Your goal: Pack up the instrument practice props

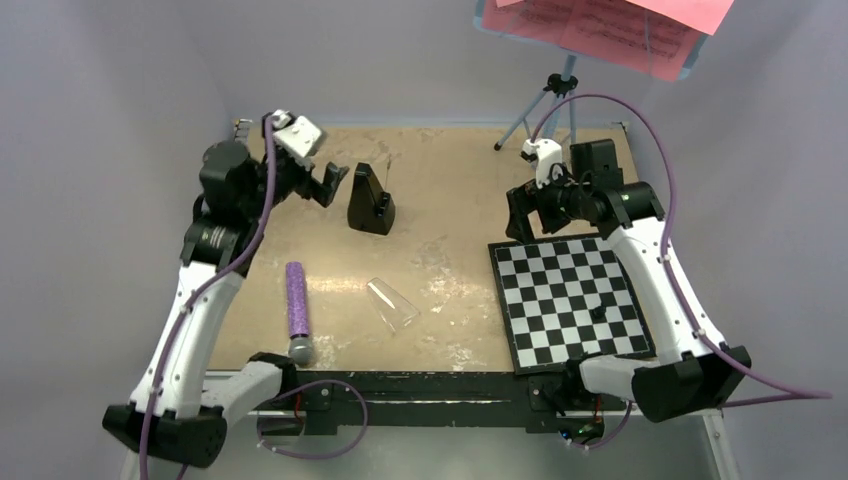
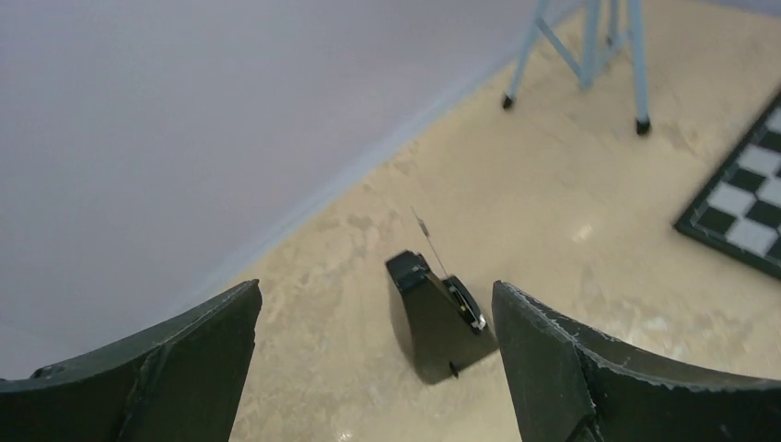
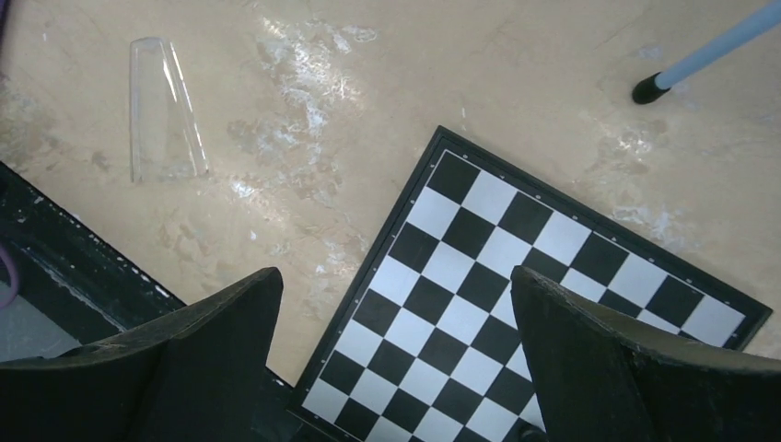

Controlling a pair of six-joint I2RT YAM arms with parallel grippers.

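Observation:
The black pyramid-shaped metronome (image 1: pixel 370 201) stands upright on the tan table, its thin pendulum rod showing in the left wrist view (image 2: pixel 433 318). Its clear plastic cover (image 1: pixel 392 304) lies apart on its side near the table's middle (image 3: pixel 164 115). My left gripper (image 1: pixel 327 186) hovers open just left of the metronome (image 2: pixel 376 290), with nothing between its fingers. The light-blue music stand's tripod legs (image 1: pixel 545 105) rest at the back right (image 2: pixel 589 46), with the pink sheet-music pages (image 1: pixel 600 30) on top. My right gripper (image 1: pixel 525 225) hangs open and empty over the checkered board's corner (image 3: pixel 396 276).
A black-and-white checkered board (image 1: pixel 570 300) lies at the front right (image 3: pixel 516 276). A purple microphone (image 1: pixel 297 300) with a grey head lies at the front left. Grey walls close in behind and on both sides. The table's black front rail (image 1: pixel 430 385) runs between the arm bases.

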